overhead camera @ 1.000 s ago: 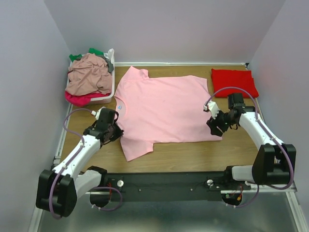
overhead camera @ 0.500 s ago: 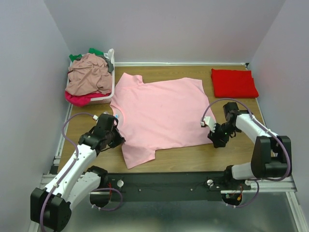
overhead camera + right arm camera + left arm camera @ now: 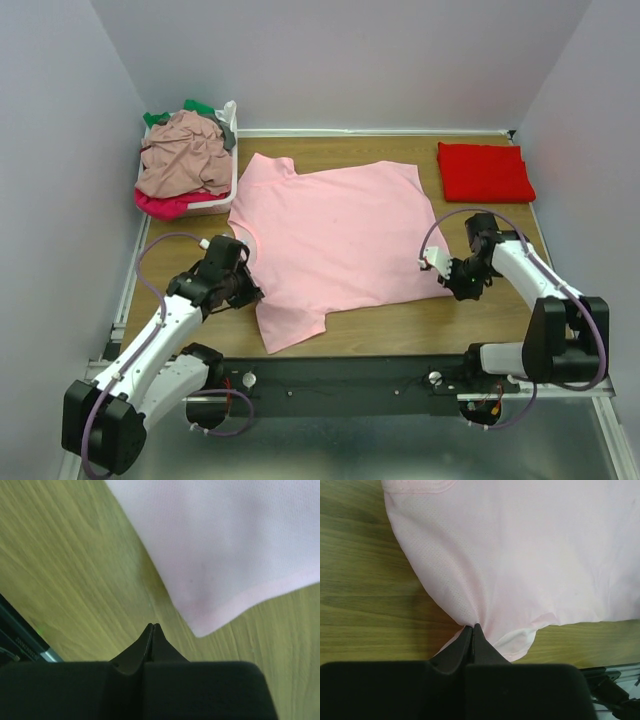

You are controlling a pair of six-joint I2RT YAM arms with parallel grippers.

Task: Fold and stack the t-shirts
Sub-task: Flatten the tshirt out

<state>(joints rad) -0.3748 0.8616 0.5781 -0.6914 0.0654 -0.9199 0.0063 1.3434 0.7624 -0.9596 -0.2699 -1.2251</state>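
while one pink tee (image 3: pixel 335 235) lies spread on the bench (image 3: pixel 400 325), one red tee (image 3: pixel 485 171) sits folded far right and at least three more heap in one basket (image 3: pixel 212 206). left jaws pinch the pink tee's edge; right jaws, pressed together on nothing, sit beside its corner.

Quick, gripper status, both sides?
Left gripper: jaws shut on the pink shirt at its edge.
Right gripper: jaws shut, holding nothing; the shirt's corner lies just beside it.
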